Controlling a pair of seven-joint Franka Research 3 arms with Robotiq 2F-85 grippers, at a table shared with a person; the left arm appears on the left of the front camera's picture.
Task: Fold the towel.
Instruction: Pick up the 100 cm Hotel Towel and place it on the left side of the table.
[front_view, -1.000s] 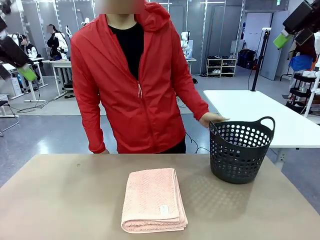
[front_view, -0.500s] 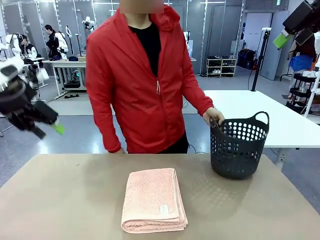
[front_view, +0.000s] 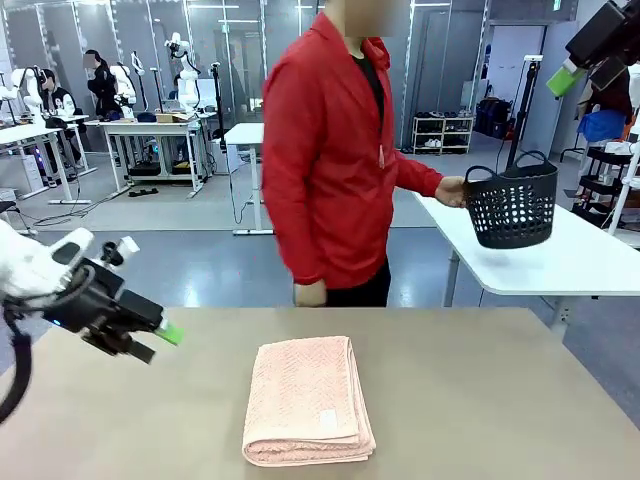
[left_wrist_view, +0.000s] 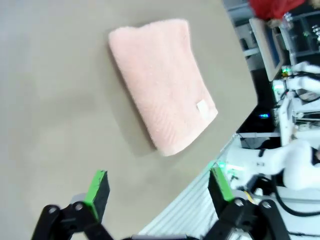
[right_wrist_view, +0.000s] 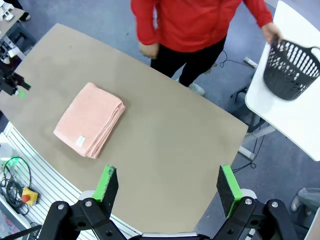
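We see the towel (front_view: 308, 400) lying folded in a thick stack near the middle of the tabletop (front_view: 480, 400), clear of both arms. Our left tool (left_wrist_view: 157, 187) and right tool (right_wrist_view: 167, 187) both stand wide open and empty. We judge the terry soft, light and floppy, best pinched at a hemmed corner.
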